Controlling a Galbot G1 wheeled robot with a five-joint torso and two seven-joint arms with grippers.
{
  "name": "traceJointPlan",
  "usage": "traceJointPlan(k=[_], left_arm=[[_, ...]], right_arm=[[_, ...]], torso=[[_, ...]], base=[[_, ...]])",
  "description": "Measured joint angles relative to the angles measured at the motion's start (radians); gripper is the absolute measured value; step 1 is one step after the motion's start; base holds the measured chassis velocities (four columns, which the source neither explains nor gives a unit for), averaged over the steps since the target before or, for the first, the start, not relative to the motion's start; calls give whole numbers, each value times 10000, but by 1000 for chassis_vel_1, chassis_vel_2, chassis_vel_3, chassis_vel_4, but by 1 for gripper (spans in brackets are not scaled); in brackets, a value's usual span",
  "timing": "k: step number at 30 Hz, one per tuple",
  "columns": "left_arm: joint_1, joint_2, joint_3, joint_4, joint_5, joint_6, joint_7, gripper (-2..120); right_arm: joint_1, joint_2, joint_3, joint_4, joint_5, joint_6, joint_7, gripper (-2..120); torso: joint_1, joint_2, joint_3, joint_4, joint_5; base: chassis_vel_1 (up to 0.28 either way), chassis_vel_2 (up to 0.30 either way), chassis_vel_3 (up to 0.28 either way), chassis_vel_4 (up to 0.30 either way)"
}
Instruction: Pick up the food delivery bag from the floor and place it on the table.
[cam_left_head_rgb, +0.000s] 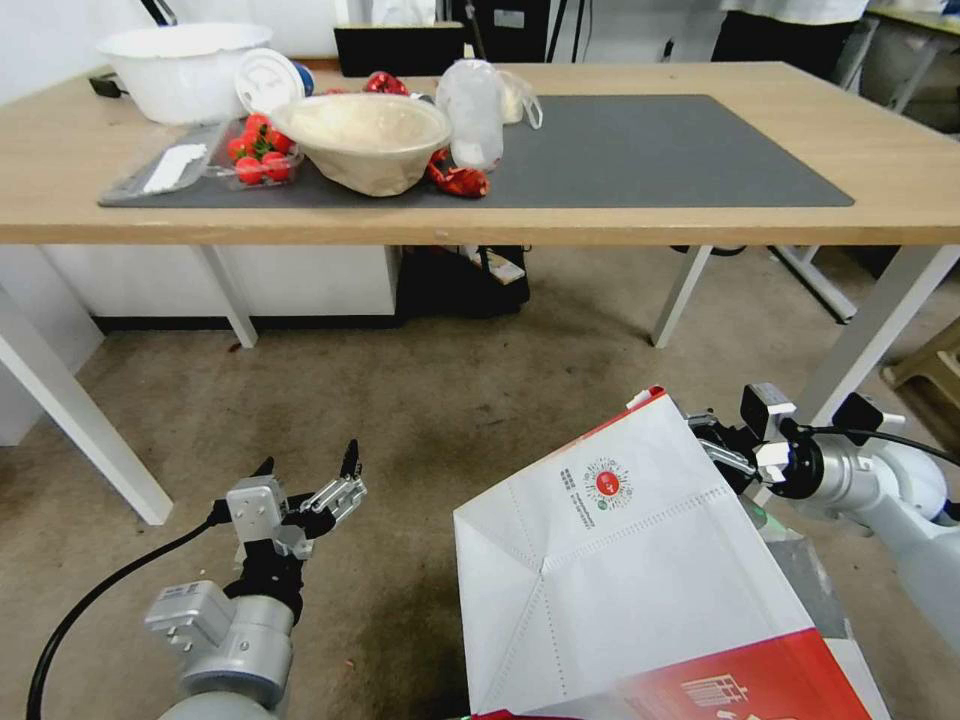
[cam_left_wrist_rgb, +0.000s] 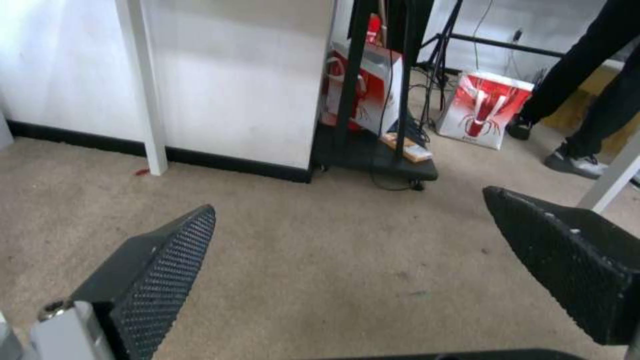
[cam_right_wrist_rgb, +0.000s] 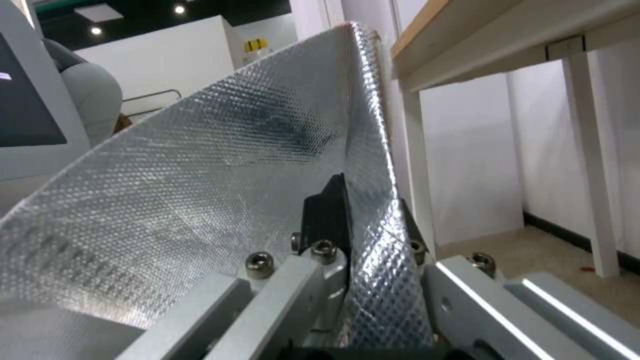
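The food delivery bag (cam_left_head_rgb: 620, 560), white with red edges and a small round red logo, hangs tilted at the lower right, its side panel facing me above the floor (cam_left_head_rgb: 400, 400). My right gripper (cam_left_head_rgb: 715, 445) is shut on the bag's upper wall. In the right wrist view its fingers (cam_right_wrist_rgb: 327, 205) pinch the silver foil lining (cam_right_wrist_rgb: 200, 175). My left gripper (cam_left_head_rgb: 308, 470) is open and holds nothing, low over the floor to the bag's left; the left wrist view shows its pads (cam_left_wrist_rgb: 167, 265) spread wide. The light-wood table (cam_left_head_rgb: 900, 150) with its dark grey mat (cam_left_head_rgb: 650, 150) stands ahead.
Bowls (cam_left_head_rgb: 365, 140), a box of tomatoes (cam_left_head_rgb: 258, 152) and a plastic bottle (cam_left_head_rgb: 472, 112) crowd the table's left half; the mat's right half is bare. White table legs (cam_left_head_rgb: 680, 295) stand ahead. A black cart (cam_left_wrist_rgb: 373, 150) and other red-white bags (cam_left_wrist_rgb: 487, 107) sit behind.
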Motion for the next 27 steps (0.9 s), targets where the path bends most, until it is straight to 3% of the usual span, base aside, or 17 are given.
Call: traceJointPlan(k=[17, 27], left_arm=[[60, -18, 0, 0, 59, -10, -5, 100], [85, -15, 6, 0, 82, -22, -4, 100]], right_arm=[[62, -36, -19, 88, 73, -6, 91, 0], [29, -53, 5, 114, 81, -6, 92, 0]], torso=[[123, 693, 567, 0, -1], [151, 859, 707, 0, -1]], base=[[0, 0, 0, 0], [0, 0, 0, 0]])
